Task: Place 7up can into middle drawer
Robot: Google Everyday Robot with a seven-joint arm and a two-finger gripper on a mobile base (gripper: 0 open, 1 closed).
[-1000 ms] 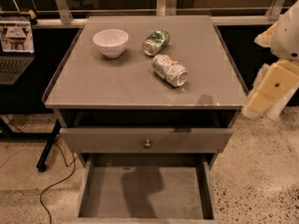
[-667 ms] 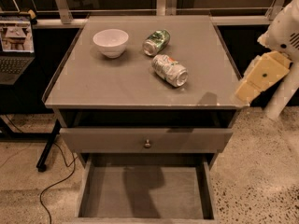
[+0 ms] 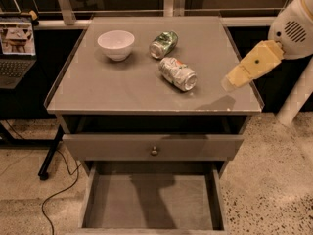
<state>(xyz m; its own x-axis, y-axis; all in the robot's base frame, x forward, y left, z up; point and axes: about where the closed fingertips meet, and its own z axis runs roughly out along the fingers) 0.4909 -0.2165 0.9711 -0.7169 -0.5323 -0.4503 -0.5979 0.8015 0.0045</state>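
Note:
The 7up can (image 3: pixel 177 73), silver-white and crumpled with small green and red marks, lies on its side in the middle of the grey cabinet top (image 3: pixel 112 89). My gripper (image 3: pixel 234 80), yellow on a white arm, hangs over the right edge of the top, to the right of the can and apart from it. The middle drawer (image 3: pixel 151 202) is pulled wide open below, and its flat grey bottom is bare.
A darker green can (image 3: pixel 163 44) lies behind the 7up can. A white bowl (image 3: pixel 116 44) stands at the back left. A drawer with a grey front and small brass knob (image 3: pixel 154 151) sits slightly out above the open one. A laptop (image 3: pixel 15 48) is far left, and a cable (image 3: pixel 58 190) runs over the floor.
My gripper has moved left, from beside the cabinet to over the right edge of its top, closer to the 7up can. The cans, bowl and drawers have not moved.

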